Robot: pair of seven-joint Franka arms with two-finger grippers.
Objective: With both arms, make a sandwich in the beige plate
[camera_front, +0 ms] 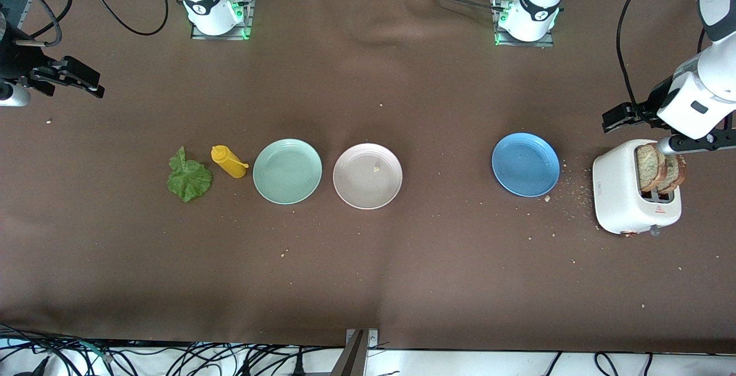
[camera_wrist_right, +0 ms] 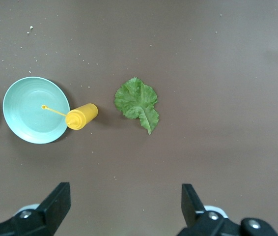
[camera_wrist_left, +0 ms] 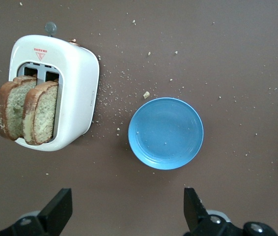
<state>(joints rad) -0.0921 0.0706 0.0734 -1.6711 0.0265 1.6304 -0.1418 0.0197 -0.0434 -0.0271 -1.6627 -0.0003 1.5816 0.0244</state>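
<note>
The beige plate (camera_front: pixel 367 176), round and smooth with a raised rim, lies flat near the middle of the brown cloth-covered surface (camera_front: pixel 368 272); a small crumb sits on it. Beside it toward the right arm's end lies a mint-green plate (camera_front: pixel 287 171), then a yellow squeeze bottle (camera_front: pixel 229 161) lying on its side, its thin nozzle pointing toward the mint-green plate and its long axis running roughly along the row of plates. Next comes a ruffled green lettuce leaf (camera_front: pixel 188 177), flat on the cloth, its narrow stem end pointing away from the front camera. Toward the left arm's end, well apart from the beige plate, lies a glossy blue plate (camera_front: pixel 525 164), with crumbs scattered between it and a white, rounded toaster (camera_front: pixel 627 198). Two slices of speckled, brown-crusted toast (camera_front: pixel 660 168) stand on edge in its slots, side by side, rising well above the top.

The left gripper (camera_wrist_left: pixel 124 209) hangs over the cloth near the toaster and the blue plate, jaws wide apart and holding nothing. The right gripper (camera_wrist_right: pixel 123 206) hangs over the cloth near the lettuce leaf, jaws likewise spread and empty.
</note>
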